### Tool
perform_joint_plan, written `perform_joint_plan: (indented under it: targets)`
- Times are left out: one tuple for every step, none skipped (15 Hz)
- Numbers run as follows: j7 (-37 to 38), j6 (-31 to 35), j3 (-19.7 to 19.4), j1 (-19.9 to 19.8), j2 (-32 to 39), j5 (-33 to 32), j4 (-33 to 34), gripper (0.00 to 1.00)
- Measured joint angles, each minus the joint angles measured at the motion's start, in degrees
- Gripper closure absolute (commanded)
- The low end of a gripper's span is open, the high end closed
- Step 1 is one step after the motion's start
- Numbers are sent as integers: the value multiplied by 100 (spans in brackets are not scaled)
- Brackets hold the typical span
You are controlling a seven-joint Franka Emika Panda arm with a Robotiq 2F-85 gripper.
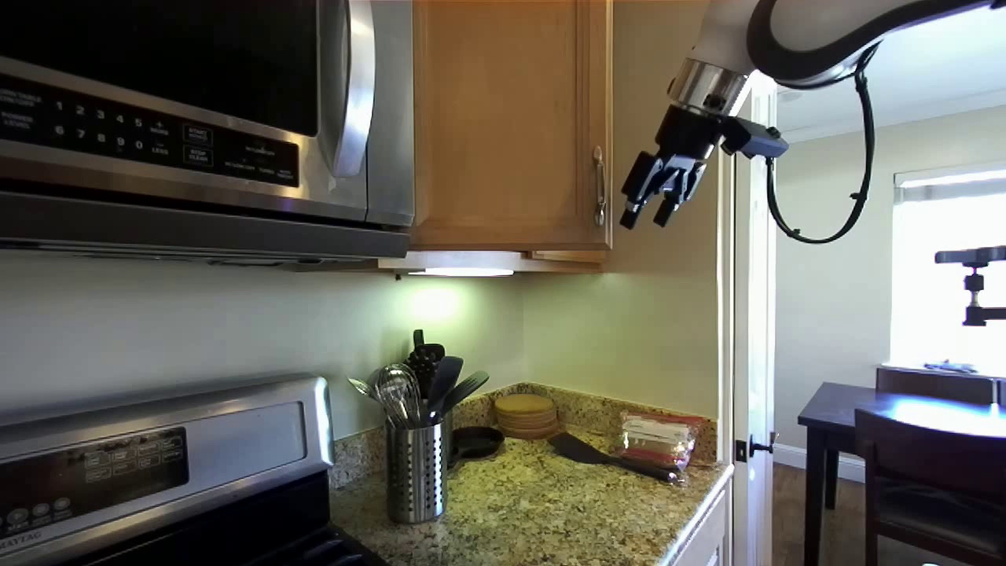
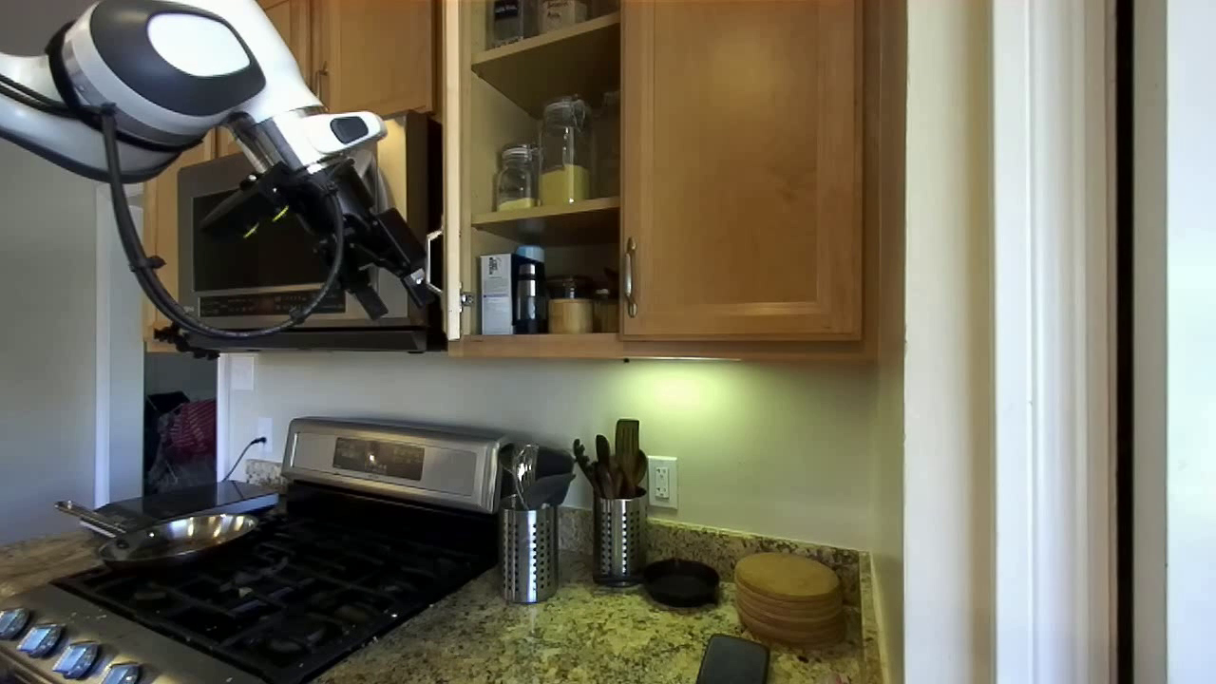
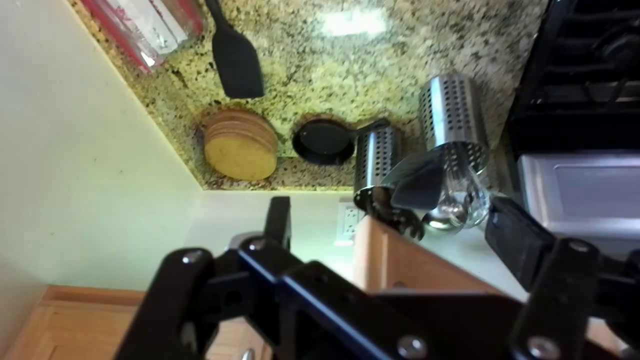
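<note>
"Cabinet (image 2: 532, 348) first. Wall-hung above the counter (image 2: 532, 646), one side standing open; microwave (image 1: 204, 102) alongside."

"And its open door (image 2: 458, 171)?"

"Swung out, nearly edge-on in an exterior view. In the wrist view its corner shows between the fingers (image 3: 517, 237); touching or apart, cannot tell."

"State of the fingers?"

"Parted wide, angled downward, grasping nothing."

"Smallest item, then."

"Handle (image 1: 600, 186). On the door's outer face by its free edge, near the fingers in both exterior views."

"Advice for working there?"

"My judgement: the step in hand is probably lining up beside that handle. Go slowly; square the gap to it, one finger either side, tips clear of the door face. Any pull should follow the door's arc, not fight it. Main risk, I'd say: a fingertip clipping that corner."
</note>
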Motion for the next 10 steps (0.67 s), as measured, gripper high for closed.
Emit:
perform_joint_plan:
  targets:
    - [-148,-227,0,165,0,96,44,0]
    - [-275,-421,-2,315,1,164,91,0]
    - [-355,-566,-2,433,1,197,139,25]
    - [-393,-647,8,521,3,201,188,26]
    - [-402,-681,32,566,14,201,236,33]
    - [-405,-689,56,589,40,201,282,40]
    - [-406,-689,75,593,86,201,339,47]
    - [-406,-689,89,594,152,201,408,53]
    - [-406,-680,97,594,237,201,483,61]
    - [-402,-664,98,592,345,201,570,66]
